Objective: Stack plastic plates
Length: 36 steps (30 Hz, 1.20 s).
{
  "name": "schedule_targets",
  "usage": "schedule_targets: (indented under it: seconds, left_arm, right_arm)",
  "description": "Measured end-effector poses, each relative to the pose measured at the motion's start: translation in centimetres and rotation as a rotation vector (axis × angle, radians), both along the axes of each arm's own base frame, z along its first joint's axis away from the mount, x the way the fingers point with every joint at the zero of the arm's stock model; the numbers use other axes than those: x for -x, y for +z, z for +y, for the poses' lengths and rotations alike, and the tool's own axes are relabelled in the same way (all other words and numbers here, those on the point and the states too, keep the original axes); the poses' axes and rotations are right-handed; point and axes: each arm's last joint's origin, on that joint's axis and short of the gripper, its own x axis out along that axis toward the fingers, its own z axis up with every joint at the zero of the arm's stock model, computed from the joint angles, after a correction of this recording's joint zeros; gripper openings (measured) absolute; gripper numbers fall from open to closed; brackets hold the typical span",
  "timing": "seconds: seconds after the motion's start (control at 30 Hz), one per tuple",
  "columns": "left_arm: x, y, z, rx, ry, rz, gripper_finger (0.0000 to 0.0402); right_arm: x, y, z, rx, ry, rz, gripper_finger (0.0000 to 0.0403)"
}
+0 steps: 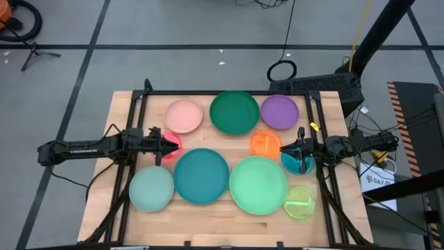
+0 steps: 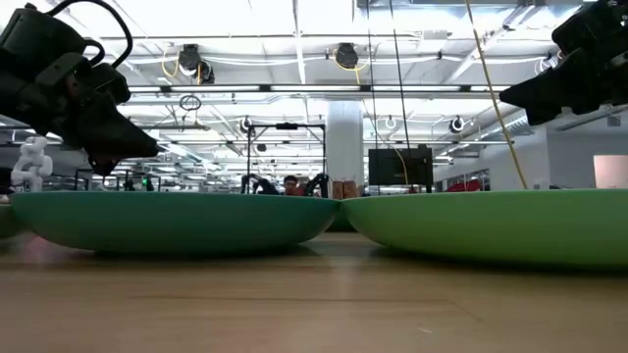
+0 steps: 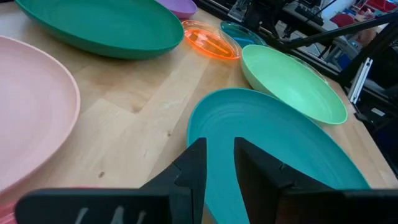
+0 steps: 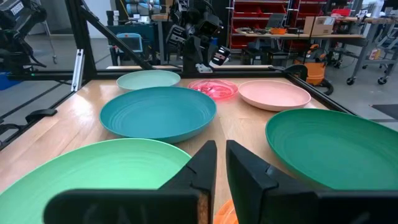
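Several round plates lie flat on the wooden table: pink [image 1: 184,115], dark green [image 1: 234,111], purple [image 1: 279,111], orange [image 1: 263,144], blue [image 1: 300,165], teal [image 1: 201,176], green [image 1: 258,184], pale mint [image 1: 151,189], lime [image 1: 300,203] and a small red-pink one [image 1: 171,144]. My left gripper [image 1: 173,146] hovers over the red-pink plate, its fingers a narrow gap apart [image 3: 221,158], pointing at the teal plate [image 3: 280,149]. My right gripper [image 1: 281,148] hovers between the orange and blue plates, shut [image 4: 221,155], facing the teal plate [image 4: 158,112].
A black frame [image 1: 222,93] runs round the table's far and side edges. Bare wood [image 1: 208,215] shows along the near edge. In the low view both arms [image 2: 88,108] [image 2: 579,69] hang above the teal [image 2: 177,216] and green [image 2: 491,226] plates.
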Motion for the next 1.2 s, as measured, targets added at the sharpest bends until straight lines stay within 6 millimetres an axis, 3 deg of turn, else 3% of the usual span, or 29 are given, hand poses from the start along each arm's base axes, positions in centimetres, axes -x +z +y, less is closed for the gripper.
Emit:
schedule_targets:
  seconds: [1.2]
  left_arm:
    - [0.0,0.0,0.0,-0.018,-0.005,0.001,0.0088]
  right_arm:
    - [0.0,0.0,0.0,0.0,0.0,-0.001,0.0031]
